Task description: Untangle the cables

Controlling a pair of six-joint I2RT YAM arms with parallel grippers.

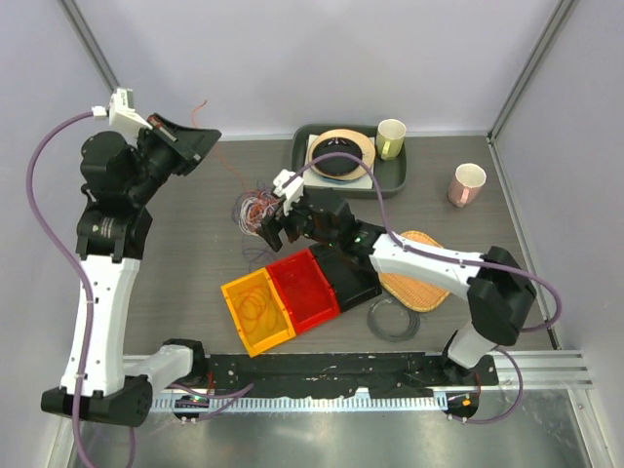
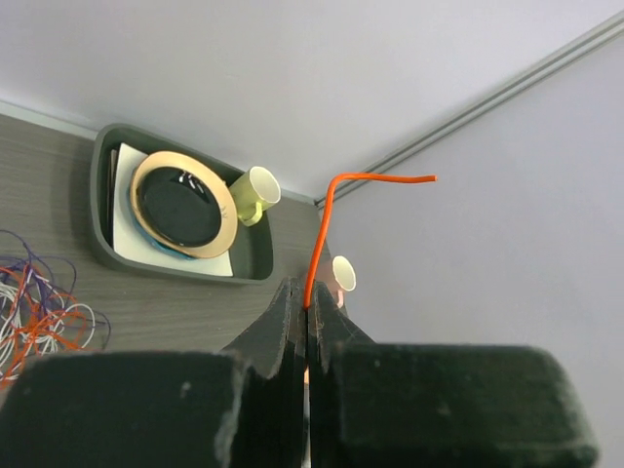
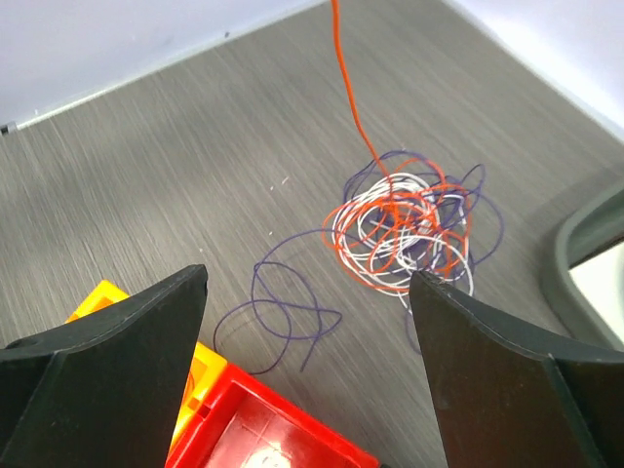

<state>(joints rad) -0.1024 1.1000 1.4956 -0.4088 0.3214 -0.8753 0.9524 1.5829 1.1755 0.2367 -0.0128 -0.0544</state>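
A tangle of orange-red, purple and white cables (image 1: pixel 255 210) lies on the table's middle; it also shows in the right wrist view (image 3: pixel 405 229) and the left wrist view (image 2: pixel 39 312). My left gripper (image 1: pixel 185 141) is raised at the back left and shut on an orange-red cable (image 2: pixel 322 234) whose free end sticks out past the jaws. That cable (image 3: pixel 346 78) runs in a curve down into the tangle. My right gripper (image 1: pixel 276 229) hovers open just in front of the tangle, holding nothing (image 3: pixel 307 278). A loose purple cable (image 3: pixel 288 312) lies between its fingers on the table.
A yellow bin (image 1: pixel 230 304) holding an orange coil (image 1: pixel 255 307), a red bin (image 1: pixel 307 292) and a black bin (image 1: pixel 351 278) sit in front. A dark tray (image 1: pixel 390 180), two cups (image 1: pixel 390 138) (image 1: pixel 466 185), a woven mat (image 1: pixel 414 283) and a clear ring (image 1: pixel 393 320) lie to the right.
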